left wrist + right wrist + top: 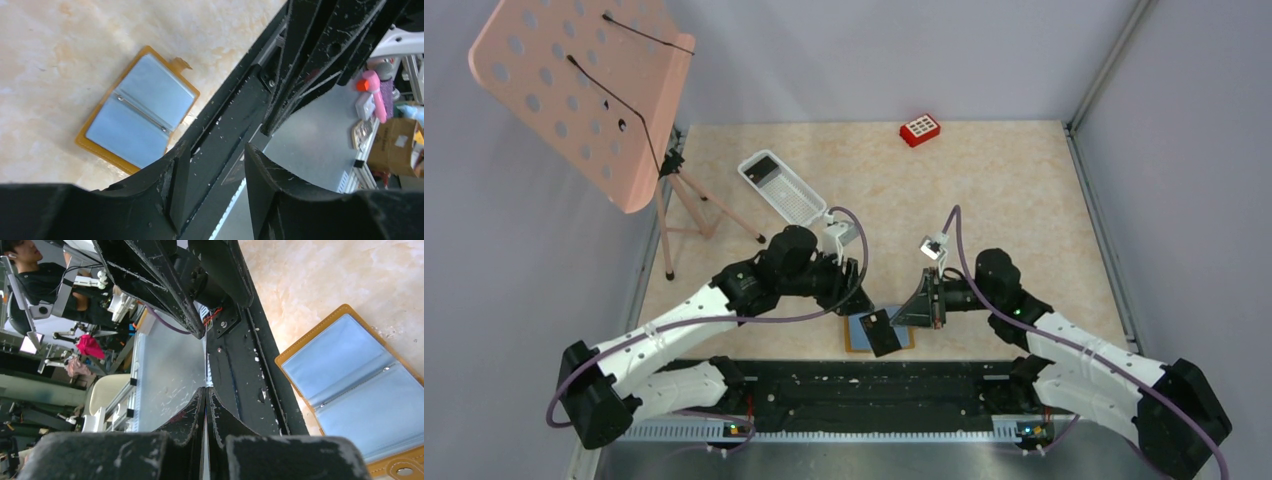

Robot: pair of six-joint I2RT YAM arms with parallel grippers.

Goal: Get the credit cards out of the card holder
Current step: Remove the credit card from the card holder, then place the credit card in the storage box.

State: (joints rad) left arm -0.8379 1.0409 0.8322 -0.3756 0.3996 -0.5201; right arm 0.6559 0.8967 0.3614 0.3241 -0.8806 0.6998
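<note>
The card holder (853, 343) lies open near the table's front edge, tan-brown with light blue pages. It also shows in the left wrist view (137, 112) and the right wrist view (360, 385). A dark credit card (881, 333) hangs flat well above it. My right gripper (896, 320) is shut on the card's right edge. In the right wrist view the right gripper (205, 390) shows only a thin line between its fingers. My left gripper (860, 302) is open at the card's left corner; in the left wrist view (212, 150) its jaws stand apart.
A white mesh tray (796, 200) stands at the back left with another dark card (764, 166) in it. A pink perforated stand (584, 90) on tripod legs (714, 215) is at the left. A red block (919, 129) is at the back. The black base rail (864, 385) runs along the near edge.
</note>
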